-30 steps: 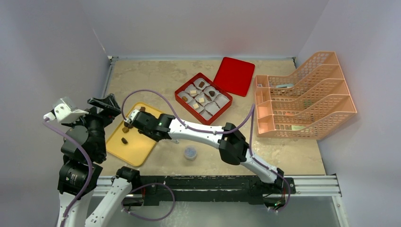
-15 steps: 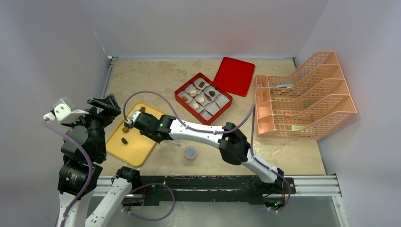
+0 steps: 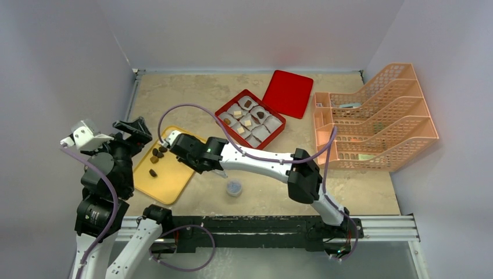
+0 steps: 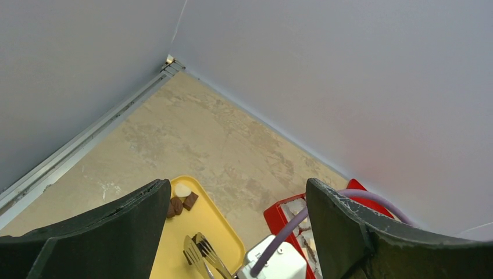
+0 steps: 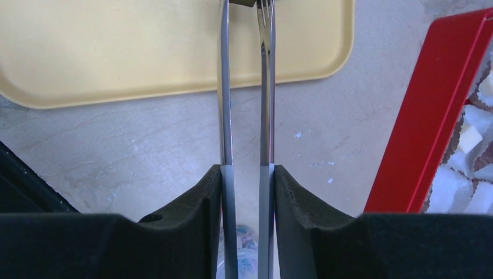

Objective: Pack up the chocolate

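— So, how far along is the packing?

— Partway, I'd judge. The red box (image 3: 219, 116) is lined with white paper liners (image 3: 260, 132), and several already carry a piece: dark ones toward the far end, tan ones nearer the middle. A few liners look bare. The red lid (image 3: 288, 93) lies on the table just beside the box, so closing it is likely also left to do.

— And the rest?

— The chocolate (image 3: 158, 153) left to pack lies on the yellow tray (image 3: 168, 183). There is a small dark cluster near the tray's far corner and one lone dark lump toward its middle. The left wrist view shows a cream-white piece beside that cluster too.

— Where's the pincer in all this?

— The right gripper (image 3: 179, 144) hangs at the tray's far right edge, its pads (image 5: 203, 197) clenched on a pair of metal tongs (image 5: 224, 99). The forked tips reach over the tray. In the left wrist view they sit near the cluster but apart from it. In the right wrist view something dark shows between the tips at the very frame edge. I cannot tell whether that is a lump being pinched.

— And the other arm?

— The left gripper (image 4: 235, 186) is raised at the tray's left side, jaws spread wide, grasping nothing.
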`<state>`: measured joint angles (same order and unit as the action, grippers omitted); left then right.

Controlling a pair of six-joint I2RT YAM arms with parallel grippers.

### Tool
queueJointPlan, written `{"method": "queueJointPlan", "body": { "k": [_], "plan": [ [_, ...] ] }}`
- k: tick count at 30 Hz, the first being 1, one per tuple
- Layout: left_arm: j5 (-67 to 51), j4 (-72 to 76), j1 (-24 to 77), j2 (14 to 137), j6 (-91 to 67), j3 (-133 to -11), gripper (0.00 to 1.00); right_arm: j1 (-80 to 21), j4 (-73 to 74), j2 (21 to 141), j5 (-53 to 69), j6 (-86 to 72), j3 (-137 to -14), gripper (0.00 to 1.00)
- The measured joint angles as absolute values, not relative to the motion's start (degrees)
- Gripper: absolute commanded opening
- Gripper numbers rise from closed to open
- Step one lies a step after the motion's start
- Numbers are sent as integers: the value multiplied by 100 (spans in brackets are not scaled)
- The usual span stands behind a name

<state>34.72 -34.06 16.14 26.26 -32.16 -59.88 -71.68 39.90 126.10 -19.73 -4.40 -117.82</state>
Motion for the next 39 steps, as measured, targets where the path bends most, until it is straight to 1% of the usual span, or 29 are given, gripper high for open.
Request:
{"method": "queueJointPlan", "body": {
  "k": [8, 14, 25, 33, 39],
  "plan": [
    [3345, -3380, 1614, 2650, -3260, -5739, 85, -7024, 4003, 12053, -2005, -720, -11150, 26],
    [3164, -3350, 1614, 2775, -3352, -5369, 85, -6683, 4029, 11399, -2078, -915, -10558, 26],
    [2665, -3094, 1614, 3310, -3312, -4799, 85, -5745, 4298, 10241, -2453, -1205, -9708, 26],
    [2434, -3048, 1614, 3684, -3131, -4615, 85, -4969, 4458, 9856, -2622, -1288, -9124, 27],
    [2405, -3028, 1614, 3673, -3046, -4615, 85, -4412, 4484, 9804, -2611, -1299, -8844, 27]
  ]
}}
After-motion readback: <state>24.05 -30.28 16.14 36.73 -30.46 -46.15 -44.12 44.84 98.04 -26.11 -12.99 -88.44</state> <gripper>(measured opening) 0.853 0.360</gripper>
